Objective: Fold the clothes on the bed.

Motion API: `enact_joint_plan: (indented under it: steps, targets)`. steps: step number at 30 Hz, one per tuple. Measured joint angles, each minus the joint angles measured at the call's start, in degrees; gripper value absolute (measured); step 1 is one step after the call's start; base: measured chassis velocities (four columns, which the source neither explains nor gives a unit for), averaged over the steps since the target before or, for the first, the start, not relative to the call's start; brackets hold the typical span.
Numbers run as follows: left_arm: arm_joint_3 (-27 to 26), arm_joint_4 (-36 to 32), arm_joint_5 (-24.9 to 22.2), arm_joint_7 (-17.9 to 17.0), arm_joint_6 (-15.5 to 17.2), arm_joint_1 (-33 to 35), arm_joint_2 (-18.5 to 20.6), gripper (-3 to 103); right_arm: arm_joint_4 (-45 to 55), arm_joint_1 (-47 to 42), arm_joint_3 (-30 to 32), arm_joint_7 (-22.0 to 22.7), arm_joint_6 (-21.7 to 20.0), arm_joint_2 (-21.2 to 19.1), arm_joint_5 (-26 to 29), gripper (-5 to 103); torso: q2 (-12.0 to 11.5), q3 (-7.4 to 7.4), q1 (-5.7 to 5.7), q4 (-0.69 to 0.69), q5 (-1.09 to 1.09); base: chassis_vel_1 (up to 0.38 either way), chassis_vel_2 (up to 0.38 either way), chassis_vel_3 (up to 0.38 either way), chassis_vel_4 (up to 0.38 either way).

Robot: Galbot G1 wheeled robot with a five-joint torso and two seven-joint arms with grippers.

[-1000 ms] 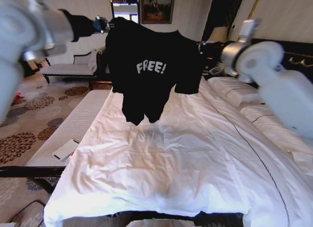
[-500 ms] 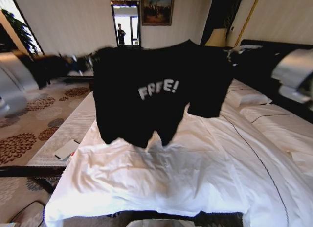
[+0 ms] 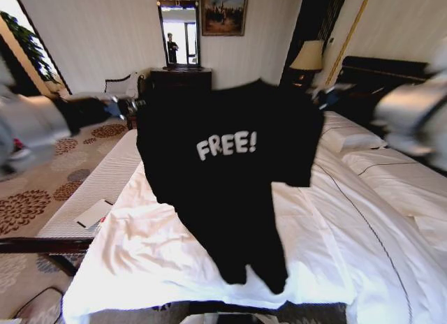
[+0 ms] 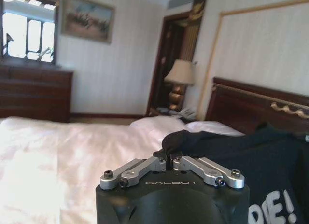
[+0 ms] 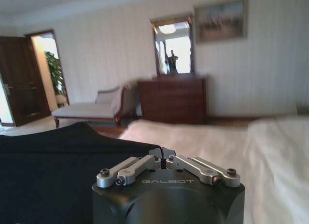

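T-shirt point(image 3: 230, 177) hanging lower, both jaws clamped, above bed point(image 3: 335, 240)

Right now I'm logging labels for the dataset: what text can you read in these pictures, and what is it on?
"FREE!" on the chest of the black T-shirt, held up over the bed.
"GALBOT" on the left hand.
"GALBOT" on the right hand.
On the T-shirt in the left wrist view, only a cut-off end of its lettering shows.
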Motion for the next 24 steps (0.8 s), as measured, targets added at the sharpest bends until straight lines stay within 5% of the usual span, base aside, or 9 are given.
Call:
enact_joint_plan:
  steps: [3, 8, 11, 24]
  targets:
    - [9.9, 4.4, 6.7, 0.1, -0.1, -1.7, -6.4, 2, -7.0, -3.7, -3.2, -2.8, 1.0, 5.0, -7.8, 0, 0.0, 0.00, 0.00, -0.06, -0.05, 0.000, 0.000, 0.000, 0.000]
    - [19.3, 11.5, 14.4, 1.0, -0.9, -2.8, -13.8, 2, -14.7, -6.3, -6.6, -6.5, 2.5, 9.5, -15.4, 0, 0.0, -0.01, 0.00, -0.05, -0.02, 0.000, 0.000, 0.000, 0.000]
    - [25.6, 21.3, 21.7, 2.3, -2.5, -3.6, -21.3, 2, -22.3, -7.1, -10.0, -10.6, 4.5, 13.9, -21.6, 0, 0.0, -0.01, 0.00, -0.06, -0.02, 0.000, 0.000, 0.000, 0.000]
    - [33.0, 42.2, 31.7, 8.5, -4.4, -9.0, -33.1, 2, -42.3, -3.9, -16.8, -18.6, 11.8, 23.1, -33.1, 0, 0.0, -0.03, -0.04, -0.04, -0.05, 0.000, 0.000, 0.000, 0.000]
